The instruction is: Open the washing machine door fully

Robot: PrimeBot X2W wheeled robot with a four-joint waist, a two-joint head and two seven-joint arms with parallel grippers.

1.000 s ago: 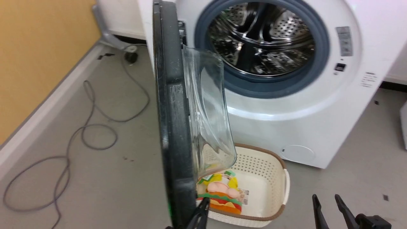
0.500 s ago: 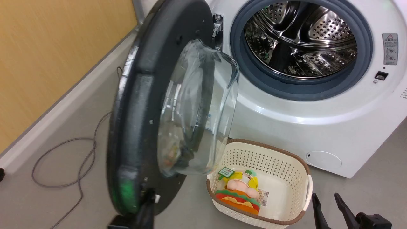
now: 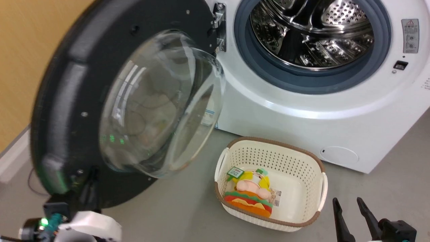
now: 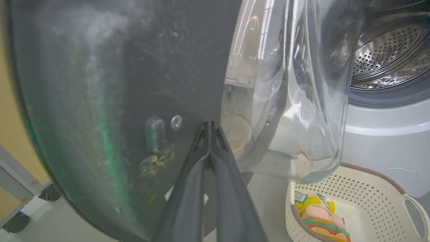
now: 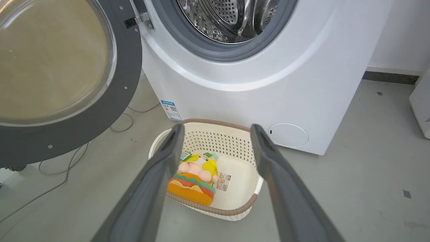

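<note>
The washing machine door (image 3: pixel 63 101) is a big round black disc with a bulging clear glass bowl (image 3: pixel 158 101). It hangs on its metal hinge (image 3: pixel 219 23) and stands swung far out to the left, inner side facing me. My left gripper (image 3: pixel 92 173) is shut, with its tips pressed against the door's lower inner rim. In the left wrist view the closed fingers (image 4: pixel 210 126) touch the black door (image 4: pixel 100 84) beside a screw. My right gripper (image 3: pixel 349 203) hangs open at the lower right, away from the door (image 5: pixel 84 131); its spread fingers (image 5: pixel 217 129) frame the basket.
The white machine (image 3: pixel 302 121) shows its open steel drum (image 3: pixel 312 33) and grey rubber ring. A cream basket (image 3: pixel 268 143) with a burger plush toy (image 3: pixel 250 196) stands on the floor before it. A grey cable (image 5: pixel 50 188) lies under the door; a yellow wall (image 3: pixel 20 50) is left.
The door has swung from edge-on to wide open toward the left, and my left gripper has gone left with it. The head camera has shifted. The right gripper has stayed put.
</note>
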